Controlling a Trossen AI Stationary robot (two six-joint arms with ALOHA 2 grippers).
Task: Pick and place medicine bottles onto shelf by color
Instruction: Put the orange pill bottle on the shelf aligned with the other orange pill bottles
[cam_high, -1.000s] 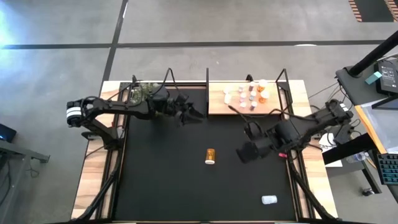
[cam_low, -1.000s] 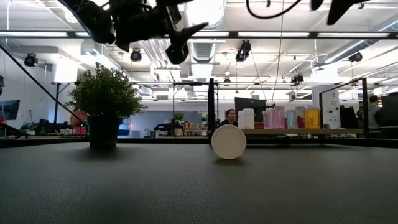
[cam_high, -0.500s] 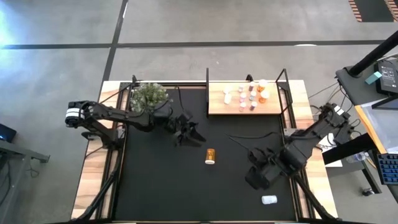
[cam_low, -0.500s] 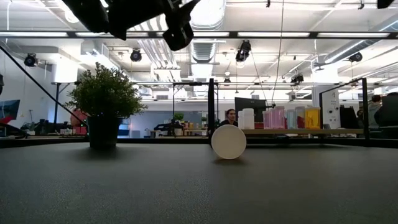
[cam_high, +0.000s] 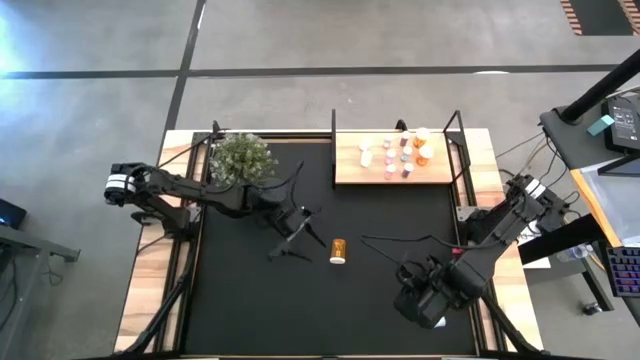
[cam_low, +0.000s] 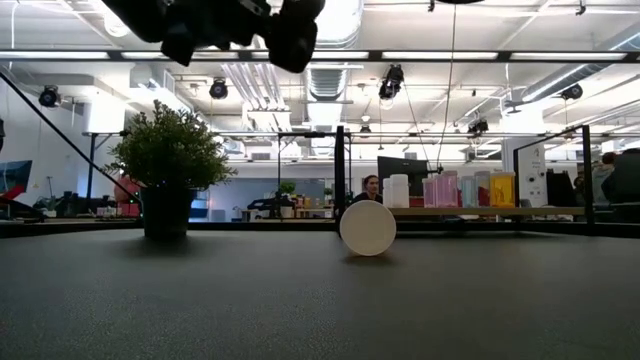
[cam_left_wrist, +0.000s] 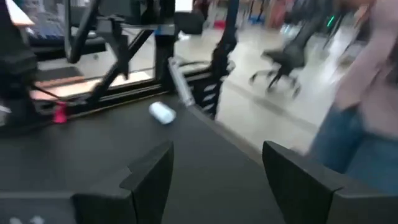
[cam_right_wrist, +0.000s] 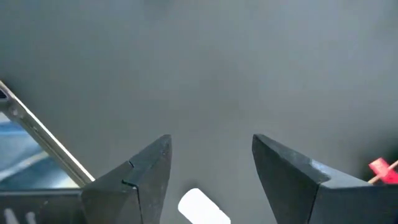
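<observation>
An orange medicine bottle (cam_high: 338, 250) with a white cap lies on its side mid-mat; the low view shows its round cap (cam_low: 367, 228) end on. A white bottle (cam_right_wrist: 202, 208) lies on the mat below my open right gripper (cam_right_wrist: 211, 149), which hangs over it near the right front (cam_high: 420, 298) and hides it from above. The left wrist view shows the same white bottle (cam_left_wrist: 163, 113) farther off. My left gripper (cam_high: 303, 236) is open, held off the mat just left of the orange bottle. The shelf (cam_high: 350, 172) at the far right carries several bottles standing upright.
A potted plant (cam_high: 240, 155) stands at the far left of the mat. A small red piece (cam_right_wrist: 380, 168) lies by the right rail. A person in jeans (cam_left_wrist: 360, 124) stands beyond the table's edge. Bare black mat spreads across the middle and the near left.
My left gripper has come from beside the plant toward the near edge and the orange bottle, sinking a little and rolling about its own line. My right gripper has swung from mid-right toward the near edge until it hangs over the white bottle. Neither bottle has moved.
</observation>
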